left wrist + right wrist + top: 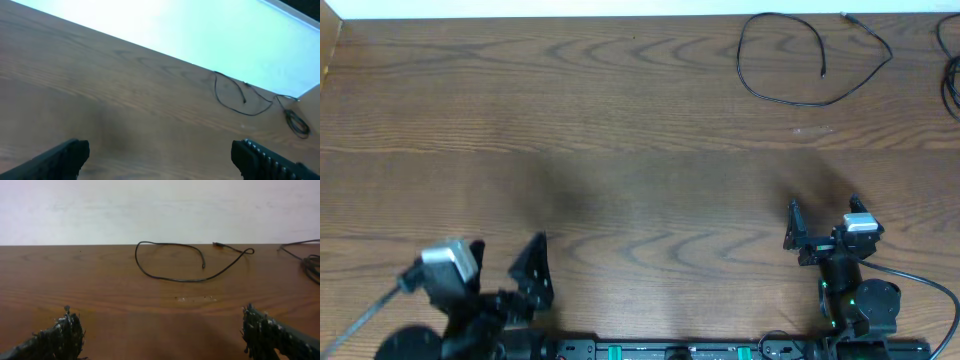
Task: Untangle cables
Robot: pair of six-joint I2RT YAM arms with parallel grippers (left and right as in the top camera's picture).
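One thin black cable lies in a single loose loop at the far right of the wooden table, with both plug ends free. It also shows in the left wrist view and the right wrist view. A second black cable lies bundled at the right edge, cut off by the frame; its coil is apart from the loop. My left gripper is open near the front left, far from both. My right gripper is open at the front right, well short of the loop, holding nothing.
The table's far edge meets a white wall just behind the cables. A black wire runs from the right arm's wrist off the right side of the overhead view. Bare wood spans the middle and left.
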